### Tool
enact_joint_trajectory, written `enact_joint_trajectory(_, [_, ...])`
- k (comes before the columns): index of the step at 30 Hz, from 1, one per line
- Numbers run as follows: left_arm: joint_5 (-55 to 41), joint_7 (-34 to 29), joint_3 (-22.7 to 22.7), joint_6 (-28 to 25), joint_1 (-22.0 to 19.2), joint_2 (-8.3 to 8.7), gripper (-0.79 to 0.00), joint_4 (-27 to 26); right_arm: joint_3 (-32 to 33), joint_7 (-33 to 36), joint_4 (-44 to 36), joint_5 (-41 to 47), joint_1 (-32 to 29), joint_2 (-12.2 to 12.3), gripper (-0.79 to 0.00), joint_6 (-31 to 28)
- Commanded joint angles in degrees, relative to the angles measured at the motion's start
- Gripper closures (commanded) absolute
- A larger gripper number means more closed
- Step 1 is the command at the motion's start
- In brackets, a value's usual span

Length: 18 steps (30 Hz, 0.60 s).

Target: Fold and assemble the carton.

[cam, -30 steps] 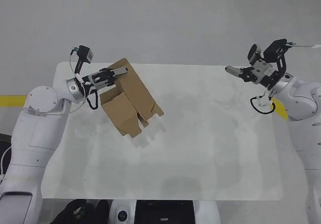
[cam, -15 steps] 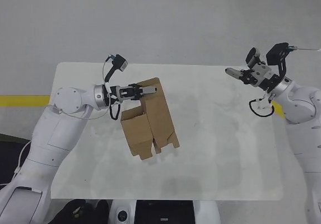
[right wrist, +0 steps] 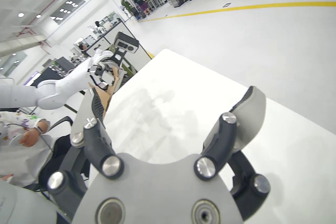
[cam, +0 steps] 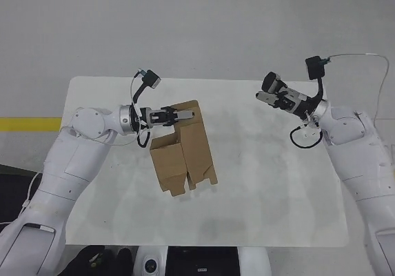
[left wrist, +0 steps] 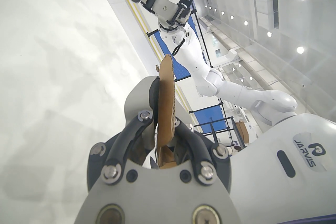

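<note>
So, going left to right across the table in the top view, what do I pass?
The carton, clamped at its far edge by the left pincer → a bare stretch of table → the right pincer, open.

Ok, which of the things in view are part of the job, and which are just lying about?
Job: carton, pinched at one edge by the left gripper; right gripper, open, above the table.
Just there: yellow line on the floor beside the table.
</note>
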Motion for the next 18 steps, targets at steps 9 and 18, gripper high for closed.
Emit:
enact_joint_trajectory(9, [-0.5, 0.3, 1.8, -1.7, 0.0, -0.71, 0.0, 0.3, -13.8, 13.5, 6.1, 24.9, 5.1, -4.8, -0.785, -1.6])
enact_joint_trajectory(18, [-0.6, 0.3, 2.5, -2.6, -1.4, -1.22, 0.0, 0.5, -22.2, 17.2, 5.4, 32.8, 8.0, -6.6, -0.785, 2.1])
